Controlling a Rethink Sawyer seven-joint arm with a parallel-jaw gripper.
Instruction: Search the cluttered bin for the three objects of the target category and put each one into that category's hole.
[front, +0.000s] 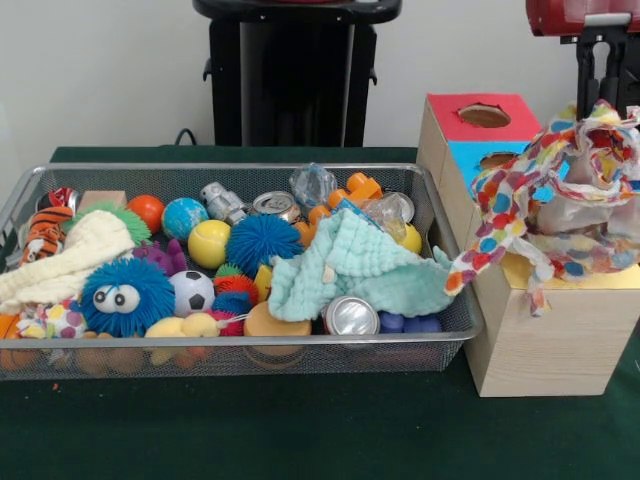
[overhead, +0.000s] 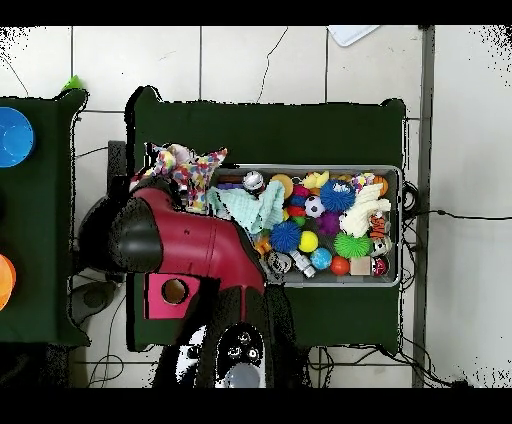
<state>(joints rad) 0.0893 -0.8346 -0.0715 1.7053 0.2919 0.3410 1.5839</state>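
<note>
The wire mesh bin (front: 300, 341) (overhead: 401, 225) is full of toys. My gripper (front: 608, 100) hangs at the top right, shut on the white polka-dot cloth (front: 520, 205) (overhead: 186, 165). The cloth drapes down over the near pale wood box (front: 550, 345) and onto its yellow panel (front: 612, 276), hiding the hole. The mint-green waffle cloth (front: 360, 265) (overhead: 252, 206) lies in the bin's right part. The cream knitted cloth (front: 60, 265) (overhead: 366, 214) lies at the bin's left end. In the overhead view my red arm (overhead: 195, 243) hides the gripper.
Behind the yellow box stand the blue-panelled box (front: 468, 160) and the red-panelled box with its round hole (front: 484, 116) (overhead: 175, 291). The bin also holds fuzzy balls (front: 125, 295), shiny cans (front: 350, 317) and small balls (front: 209, 243). The pedestal (front: 290, 75) stands behind the bin.
</note>
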